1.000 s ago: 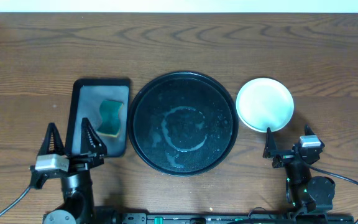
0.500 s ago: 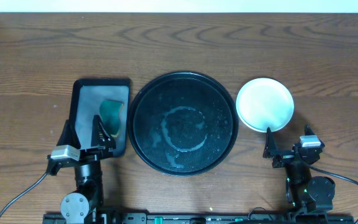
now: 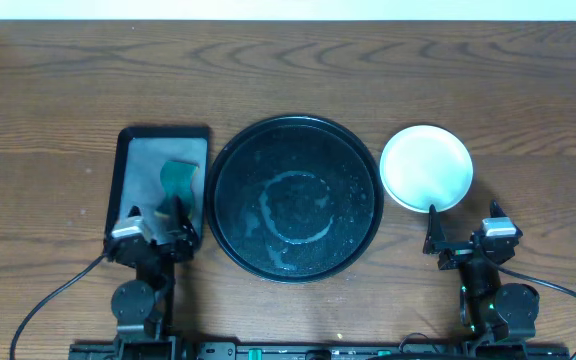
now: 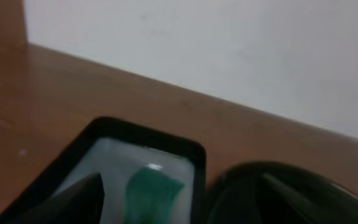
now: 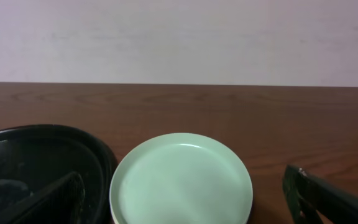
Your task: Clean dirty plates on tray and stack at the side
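Note:
The large round black tray (image 3: 353,165) lies in the middle of the table, wet, with no plates on it; it also shows in the right wrist view (image 5: 36,140) and the left wrist view (image 4: 328,180). A pale aqua-mint plate (image 3: 426,167) lies to its right on the table, seen closely in the right wrist view (image 5: 182,183). A second rim shows just under it; any others are hidden. My right gripper (image 3: 463,216) (image 5: 185,186) is open and empty, just in front of the plate. My left gripper (image 3: 154,226) (image 4: 179,193) is open and empty at the near end of the small rectangular tray.
A smaller black rectangular tray (image 3: 133,160) (image 4: 185,149) lies left of the round tray. A green sponge (image 3: 178,178) (image 4: 151,186) lies in it. A pale wall runs behind the table's far edge.
My left gripper has moved right and tipped so that it now looks foreshortened over the rectangular tray's near end. The right arm, plates and trays have not moved.

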Controlling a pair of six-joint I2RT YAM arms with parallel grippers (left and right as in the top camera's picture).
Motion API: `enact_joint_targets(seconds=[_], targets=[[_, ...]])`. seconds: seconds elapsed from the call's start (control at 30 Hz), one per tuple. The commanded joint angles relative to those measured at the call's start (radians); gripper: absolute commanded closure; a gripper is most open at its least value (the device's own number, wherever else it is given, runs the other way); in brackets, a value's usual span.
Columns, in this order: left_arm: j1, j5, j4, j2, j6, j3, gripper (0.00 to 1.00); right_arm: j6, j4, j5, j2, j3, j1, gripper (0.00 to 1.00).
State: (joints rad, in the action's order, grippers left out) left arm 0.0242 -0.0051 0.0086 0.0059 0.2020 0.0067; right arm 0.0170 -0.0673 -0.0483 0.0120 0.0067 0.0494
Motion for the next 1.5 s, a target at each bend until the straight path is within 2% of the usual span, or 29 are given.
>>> enact_joint_targets(seconds=[0.0,0.13,1.47], targets=[[-0.003,0.047,-0.047,-0.004,-0.174,-0.003,0.21,-0.011,-0.004,0.003,-0.005,-0.002,0.004,0.01],[-0.003,0.046,-0.053,-0.004,-0.236,-0.003,0.22,-0.011,-0.004,0.003,-0.005,-0.002,0.004,0.01],[-0.003,0.043,-0.076,-0.002,-0.235,-0.003,0.21,-0.011,-0.004,0.003,-0.005,-0.002,0.004,0.01]])
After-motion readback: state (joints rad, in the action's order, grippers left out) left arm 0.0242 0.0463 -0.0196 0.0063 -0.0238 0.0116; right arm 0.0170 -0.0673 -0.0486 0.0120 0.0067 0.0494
